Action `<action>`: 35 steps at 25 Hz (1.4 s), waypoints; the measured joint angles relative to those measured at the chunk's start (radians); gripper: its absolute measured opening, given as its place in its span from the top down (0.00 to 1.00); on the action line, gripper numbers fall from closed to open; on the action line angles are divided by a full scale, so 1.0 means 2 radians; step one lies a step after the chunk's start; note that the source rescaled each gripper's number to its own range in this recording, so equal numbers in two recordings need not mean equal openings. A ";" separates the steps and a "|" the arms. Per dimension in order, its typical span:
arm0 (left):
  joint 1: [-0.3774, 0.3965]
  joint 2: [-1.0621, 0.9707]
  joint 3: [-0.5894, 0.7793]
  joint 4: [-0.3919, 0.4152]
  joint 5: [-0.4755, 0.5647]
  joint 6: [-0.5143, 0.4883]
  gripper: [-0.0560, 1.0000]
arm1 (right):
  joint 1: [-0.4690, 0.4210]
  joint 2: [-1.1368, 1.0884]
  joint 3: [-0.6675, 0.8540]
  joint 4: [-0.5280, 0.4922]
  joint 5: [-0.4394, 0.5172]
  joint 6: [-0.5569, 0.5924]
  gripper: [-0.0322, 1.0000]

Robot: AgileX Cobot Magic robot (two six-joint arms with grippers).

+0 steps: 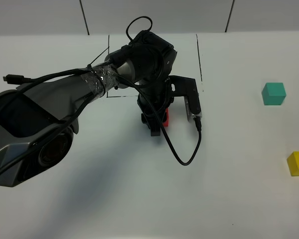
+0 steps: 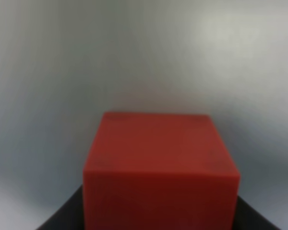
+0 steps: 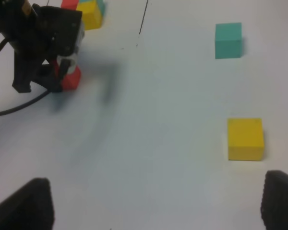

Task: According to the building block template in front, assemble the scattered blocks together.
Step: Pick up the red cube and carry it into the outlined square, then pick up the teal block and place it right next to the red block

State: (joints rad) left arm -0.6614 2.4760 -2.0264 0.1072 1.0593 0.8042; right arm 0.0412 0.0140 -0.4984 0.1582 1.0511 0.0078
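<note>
1. Bright, even light washes the white table (image 1: 239, 209) to a flat, pale tone.
2. A soft, broad shadow spreads under the left arm (image 1: 65, 94), fading at its edges.
3. The left wrist view is blurred throughout: the red cube (image 2: 161, 163) looms soft-edged, with a faint pink tint on the surface behind it.
4. From the right wrist the yellow cube (image 3: 245, 139) looks fairly sharp; the fingertips (image 3: 24, 203) of the right gripper (image 3: 153, 208) are dark and out of focus.

Left arm (image 1: 65, 94) spans the centre, teal cube (image 1: 273, 93) and yellow cube (image 1: 298, 163) well apart — open table (image 1: 239, 149) between
</note>
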 joint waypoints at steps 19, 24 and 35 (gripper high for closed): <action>0.000 -0.014 0.000 0.001 -0.011 0.000 0.17 | 0.000 0.000 0.000 0.000 0.000 0.000 0.23; 0.000 -0.041 0.000 -0.007 0.022 -0.003 0.17 | 0.000 0.000 0.000 0.000 0.000 0.000 0.23; 0.003 -0.063 0.000 -0.037 0.035 -0.086 0.17 | 0.000 0.000 0.000 0.000 0.000 0.000 0.23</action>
State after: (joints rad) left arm -0.6550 2.3503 -2.0260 0.0325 1.1296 0.6316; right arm 0.0412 0.0140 -0.4984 0.1584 1.0509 0.0078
